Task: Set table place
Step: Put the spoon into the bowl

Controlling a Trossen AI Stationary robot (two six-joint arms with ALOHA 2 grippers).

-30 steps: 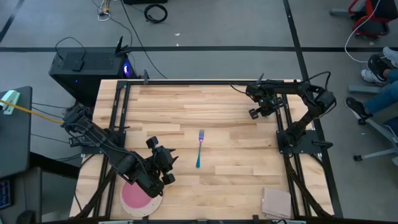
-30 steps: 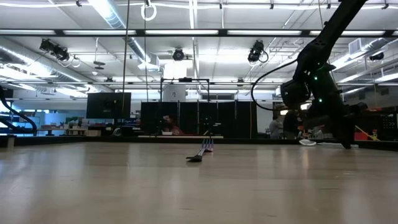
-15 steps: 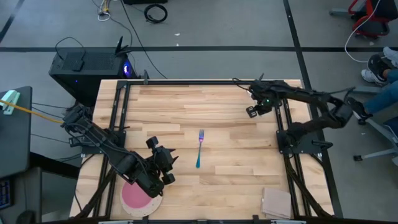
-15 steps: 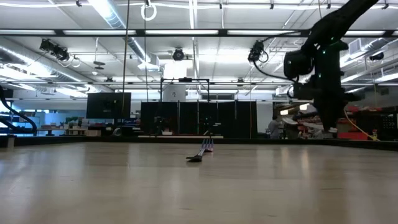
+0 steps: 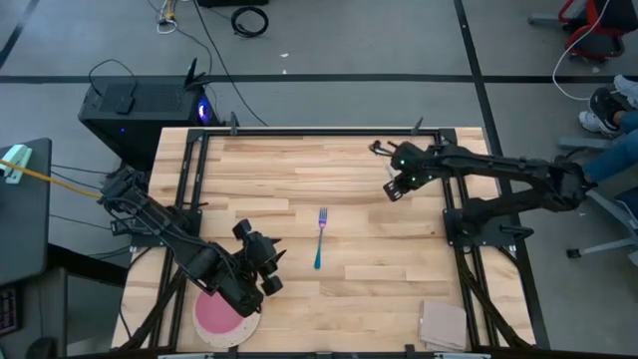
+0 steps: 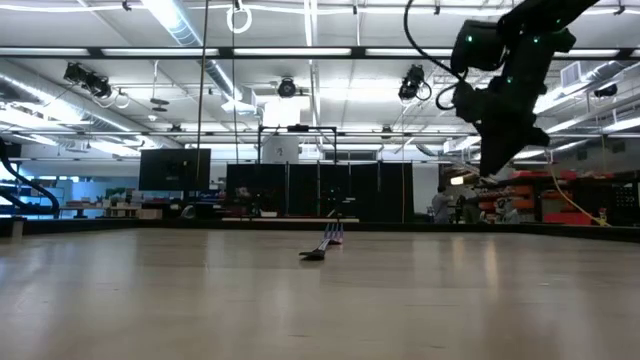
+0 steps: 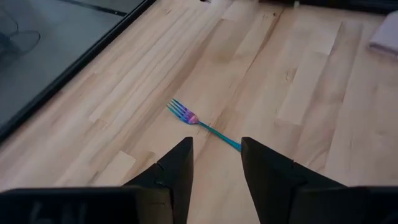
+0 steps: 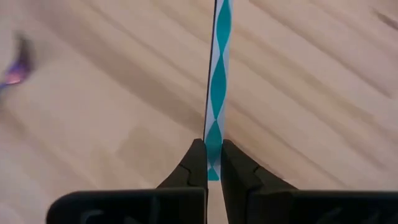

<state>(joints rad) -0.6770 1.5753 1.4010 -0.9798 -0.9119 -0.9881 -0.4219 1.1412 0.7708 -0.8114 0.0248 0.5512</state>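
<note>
Grey concrete floor with dark seams surrounded the table (image 5: 379,269), a pale wood top framed by black rails, and a black box (image 5: 140,105) stood on the floor off its far left corner. At the right edge of the overhead view a person's legs and shoes (image 5: 606,135) showed, well apart from the table.

Both dark arms reached in over the wood. From the near left side, the left arm was held high over the top, its left gripper (image 5: 271,261) just past the plate and aimed at the fork, fingers spread with nothing between them. From the right side, the right arm stretched toward the far middle of the table, and the level view showed it held high above the surface. Its right gripper (image 5: 392,188) was pinched on a thin teal-and-white patterned strip (image 8: 219,81); what that strip was could not be told.

A round off-white plate (image 5: 214,344) sat at the near left edge, partly under the left arm, with a pink bowl (image 5: 217,317) resting on it. A tan square pad (image 5: 442,324) lay at the near right corner.

Near the middle of the table lay the fork (image 5: 319,239), flat on the wood, tines toward the far side and teal handle toward the near side, untouched by either gripper.
</note>
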